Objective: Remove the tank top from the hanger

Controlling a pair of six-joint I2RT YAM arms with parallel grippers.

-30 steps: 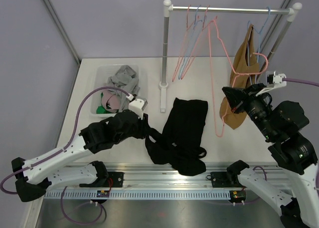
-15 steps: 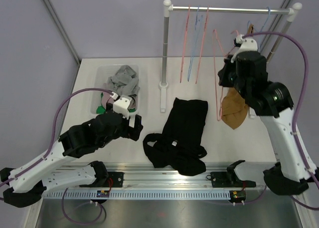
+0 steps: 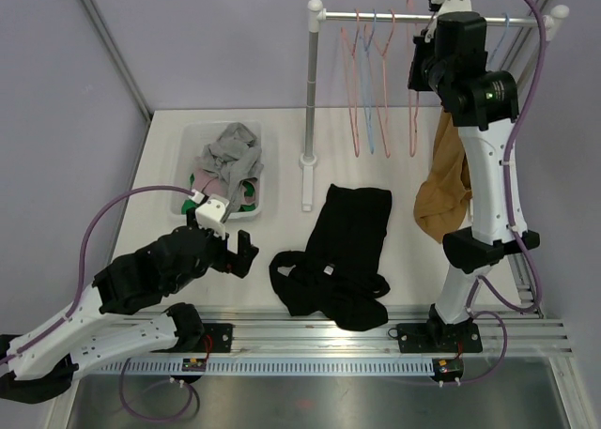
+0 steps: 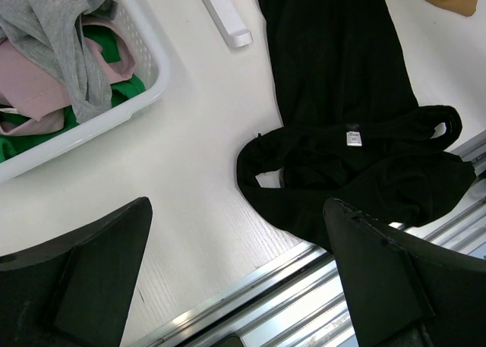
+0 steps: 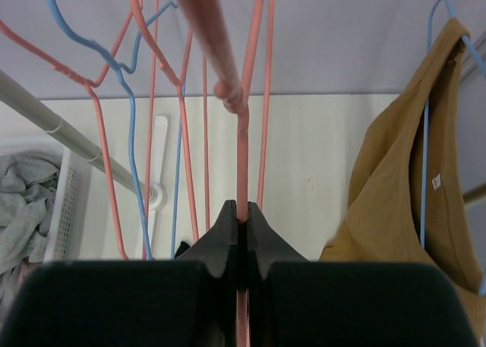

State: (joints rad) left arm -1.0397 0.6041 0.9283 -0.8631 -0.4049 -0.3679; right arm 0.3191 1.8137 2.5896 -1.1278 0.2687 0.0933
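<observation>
Nearest the arm bases, a ribbed metal track (image 3: 319, 330) runs along the front edge of the white counter (image 3: 404, 251). Just behind it the left fingers (image 4: 83, 279) hang spread wide apart over bare counter, holding nothing. To their right the black tank top (image 3: 343, 255) lies off any hanger, its body flat and smooth and its straps bunched in loose loops toward the track. The left wrist view shows a small white label (image 4: 353, 137) at the neckline and faint wood grain in the counter, the latter not clear from above. Further back on the left, a white perforated plastic basket (image 3: 188, 143) holds rumpled grey, pink and green cloth. Beyond the tank top stands a white-posted clothes rack (image 3: 310, 91) with a metal rail carrying thin pink and blue wire hangers (image 3: 366, 91). A tan garment (image 3: 441, 190) of soft knit hangs from a blue hanger at the right end. Only the right wrist view shows the right fingers (image 5: 220, 248) pressed together on the straight wire of a pink hanger (image 5: 241, 149) that reaches up to the rail. From above, the raised right arm (image 3: 479, 147) hides that grip.
</observation>
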